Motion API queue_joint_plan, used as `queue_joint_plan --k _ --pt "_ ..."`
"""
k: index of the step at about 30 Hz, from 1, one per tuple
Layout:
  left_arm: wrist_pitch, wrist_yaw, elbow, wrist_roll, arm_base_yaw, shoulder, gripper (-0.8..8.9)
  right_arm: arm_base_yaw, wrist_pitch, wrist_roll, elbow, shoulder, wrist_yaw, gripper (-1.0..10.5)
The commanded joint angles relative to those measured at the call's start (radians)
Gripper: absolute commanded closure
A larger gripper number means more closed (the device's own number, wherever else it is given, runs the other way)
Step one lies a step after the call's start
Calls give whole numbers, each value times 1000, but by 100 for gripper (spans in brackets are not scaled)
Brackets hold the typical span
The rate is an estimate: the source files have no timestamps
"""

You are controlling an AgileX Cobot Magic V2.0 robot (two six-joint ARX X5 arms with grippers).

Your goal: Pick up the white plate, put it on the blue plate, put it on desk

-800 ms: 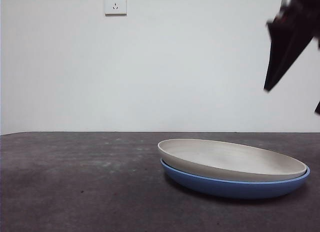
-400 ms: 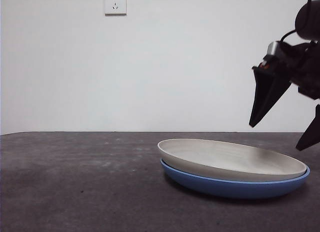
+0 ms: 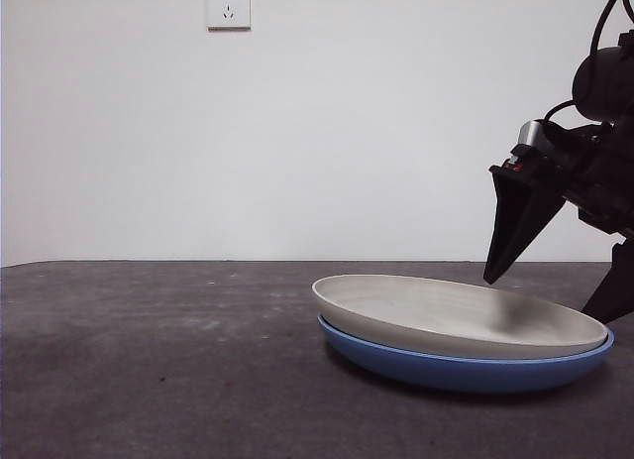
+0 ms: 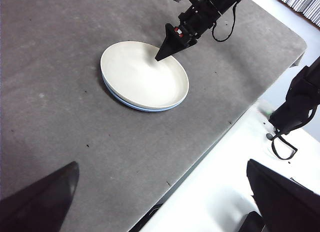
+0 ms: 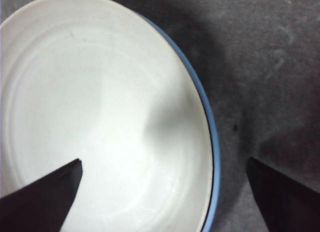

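Note:
The white plate [image 3: 456, 315] lies nested in the blue plate [image 3: 466, 370] on the desk [image 3: 149, 360], right of centre. My right gripper [image 3: 545, 298] is open and hangs just above the stack's right side, one jaw over the white plate's inside, the other beyond the rim. In the right wrist view its jaws [image 5: 164, 161] straddle the white plate [image 5: 95, 117] and the blue plate's rim [image 5: 212, 142] without touching. My left gripper [image 4: 161, 164] is open and empty, high and far from the stack [image 4: 142, 74].
A wall socket [image 3: 229, 5] sits high on the white back wall. In the left wrist view the desk's edge [image 4: 210, 147] runs near the stack, with a white surface and a black arm base [image 4: 295, 101] beyond it.
My right gripper has come down from the top right corner to just above the right side of the stacked plates. The plates have not moved.

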Motion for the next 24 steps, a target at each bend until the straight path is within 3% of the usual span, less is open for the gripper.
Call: queue_joint_plan --k 1,6,10,17,24 --pt "10 -3 8 -4 -3 2 230 1 5 -14 5 37 -3 505" --pt "10 -3 8 -11 -3 2 230 1 -1 -8 5 56 1 772" --pt "10 -3 8 -22 -3 2 230 0 -3 -1 5 56 37 885" --pt "4 -3 8 -23 -3 2 230 -2 -21 11 17 51 56 936" --pt "11 -3 8 -23 -3 2 231 11 -94 17 99 17 20 936"
